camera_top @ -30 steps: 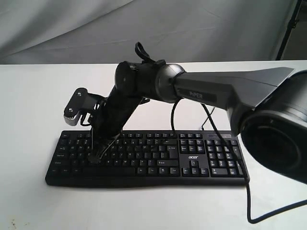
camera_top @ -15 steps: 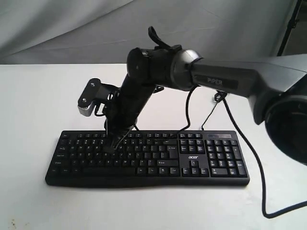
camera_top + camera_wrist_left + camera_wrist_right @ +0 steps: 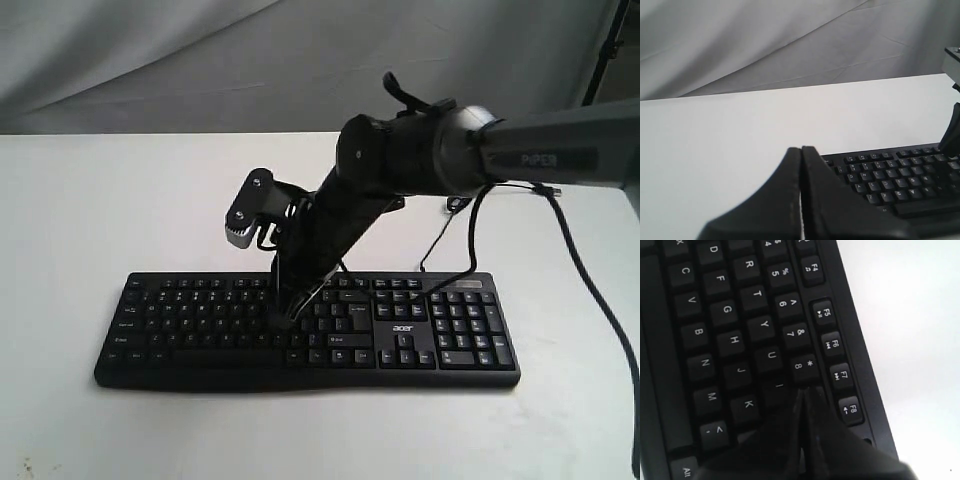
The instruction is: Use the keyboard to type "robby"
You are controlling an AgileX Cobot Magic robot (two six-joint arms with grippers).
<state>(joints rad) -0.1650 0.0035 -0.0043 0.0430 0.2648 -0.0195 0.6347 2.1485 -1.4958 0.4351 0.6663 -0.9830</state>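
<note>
The black keyboard (image 3: 420, 335) lies flat on the white table, number pad and "acer" logo to the right. My right gripper (image 3: 296, 316) is shut, empty, its tips pointing down onto the middle letter keys. In the right wrist view the keyboard (image 3: 730, 325) fills the left and middle of the frame and the right gripper (image 3: 805, 391) has its tips low over the keys just past I and 8, hiding the key under them. My left gripper (image 3: 801, 149) is shut and empty, held off the keyboard's left end, with the keyboard (image 3: 890, 177) beyond it.
The keyboard's thin black cable (image 3: 438, 245) runs back from its rear edge. A thicker arm cable (image 3: 590, 290) hangs down at the right. White table (image 3: 90, 210) spreads round the keyboard; a grey cloth backdrop (image 3: 200, 60) hangs behind it.
My right arm has swung to the right along the keyboard. Its shut tips moved from the left letter keys to the middle ones.
</note>
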